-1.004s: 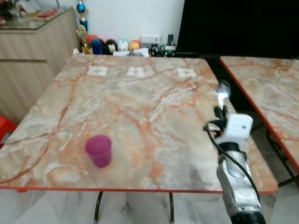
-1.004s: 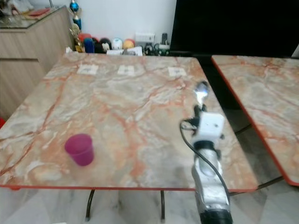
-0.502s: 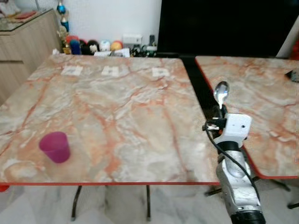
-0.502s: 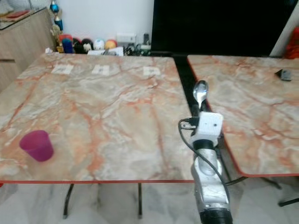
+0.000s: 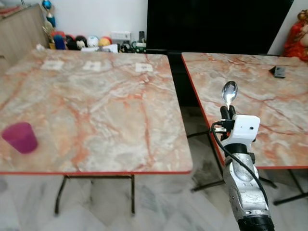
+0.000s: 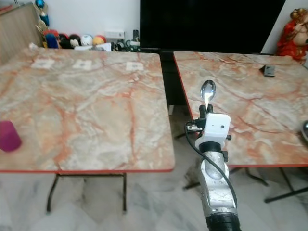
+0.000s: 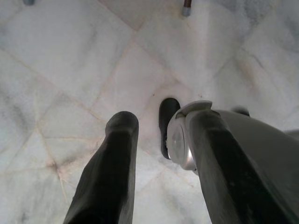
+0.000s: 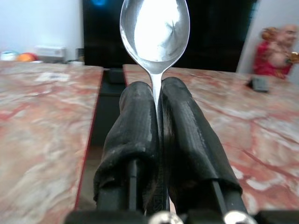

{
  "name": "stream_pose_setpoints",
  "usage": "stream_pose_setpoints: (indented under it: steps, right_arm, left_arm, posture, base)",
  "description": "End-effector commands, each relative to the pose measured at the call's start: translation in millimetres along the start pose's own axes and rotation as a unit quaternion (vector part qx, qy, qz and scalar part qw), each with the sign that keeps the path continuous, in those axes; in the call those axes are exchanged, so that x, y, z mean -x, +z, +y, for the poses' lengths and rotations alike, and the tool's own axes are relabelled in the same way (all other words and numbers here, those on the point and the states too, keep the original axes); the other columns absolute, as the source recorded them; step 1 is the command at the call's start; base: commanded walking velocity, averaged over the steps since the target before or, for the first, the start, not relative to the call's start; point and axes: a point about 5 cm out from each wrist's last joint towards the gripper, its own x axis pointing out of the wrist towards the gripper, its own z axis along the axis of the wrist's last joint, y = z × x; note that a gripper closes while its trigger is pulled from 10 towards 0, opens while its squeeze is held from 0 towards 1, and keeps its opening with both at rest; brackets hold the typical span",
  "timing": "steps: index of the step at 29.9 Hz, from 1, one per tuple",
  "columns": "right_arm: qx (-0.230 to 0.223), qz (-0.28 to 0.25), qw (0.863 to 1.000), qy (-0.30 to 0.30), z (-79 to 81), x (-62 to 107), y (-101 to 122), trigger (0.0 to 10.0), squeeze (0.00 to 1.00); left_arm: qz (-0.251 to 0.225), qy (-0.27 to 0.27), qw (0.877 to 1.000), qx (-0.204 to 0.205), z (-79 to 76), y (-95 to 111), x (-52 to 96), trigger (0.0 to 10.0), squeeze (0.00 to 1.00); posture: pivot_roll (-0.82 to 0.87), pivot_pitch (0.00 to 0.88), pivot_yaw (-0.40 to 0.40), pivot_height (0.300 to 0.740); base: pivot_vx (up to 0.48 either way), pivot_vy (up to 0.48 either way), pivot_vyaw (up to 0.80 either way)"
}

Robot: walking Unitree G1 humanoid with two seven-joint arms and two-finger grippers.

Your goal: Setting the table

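Right tool is clamped tight on the spoon handle, bowl forward and about level, likely so it rides steady and clear of both surfaces while being carried. It hangs over the gap, by the right surface's near edge. Spoon: polished steel, oval bowl mirroring light, thin neck; handle hidden between the fingers. Left tool hangs idle over marble floor, fingers apart, empty. A purple cup stands on the left surface.

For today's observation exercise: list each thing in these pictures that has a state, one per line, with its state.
Spoon: about level, bowl forward, clamped between the fingers.
Right gripper: shut on the spoon, above the gap between the tables.
Left gripper: open, pointing at the floor.
Purple cup: upright on the left table.
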Motion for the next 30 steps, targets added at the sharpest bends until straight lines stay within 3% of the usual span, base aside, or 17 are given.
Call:
stream_pose_setpoints:
  steps: [1, 6, 10, 30]
  right_arm:
    - [0.005, -0.003, 1.0, -0.008, -5.1, -1.7, 2.6, 10.0, 0.0]
    - [0.04, -0.015, 0.999, 0.017, -1.1, -1.9, 5.7, 10.0, 0.0]
    - [0.028, -0.011, 0.999, 0.014, -0.9, -1.5, 4.6, 10.0, 0.0]
    - [0.021, -0.015, 1.0, -0.003, -5.5, -4.0, 5.7, 10.0, 0.0]
  left_arm:
    - [0.008, -0.002, 1.0, -0.001, -1.1, -4.1, 0.7, 10.0, 0.0]
    - [0.006, -0.004, 1.0, -0.005, -1.6, -2.6, 0.4, 10.0, 0.0]
    - [0.004, -0.005, 1.0, -0.005, -2.1, -1.9, 0.2, 10.0, 0.0]
    - [-0.002, -0.009, 1.0, -0.005, -5.2, 1.5, -0.8, 10.0, 0.0]
  posture:
    - [0.08, 0.125, -0.05, 0.74]
    - [0.08, 0.128, -0.047, 0.74]
    - [0.08, 0.13, -0.047, 0.74]
    - [0.08, 0.132, -0.046, 0.74]
  base:
    - [0.0, -0.371, 0.0]
    - [0.0, -0.371, 0.1]
    - [0.0, -0.373, 0.8]
    - [0.0, -0.374, 0.0]
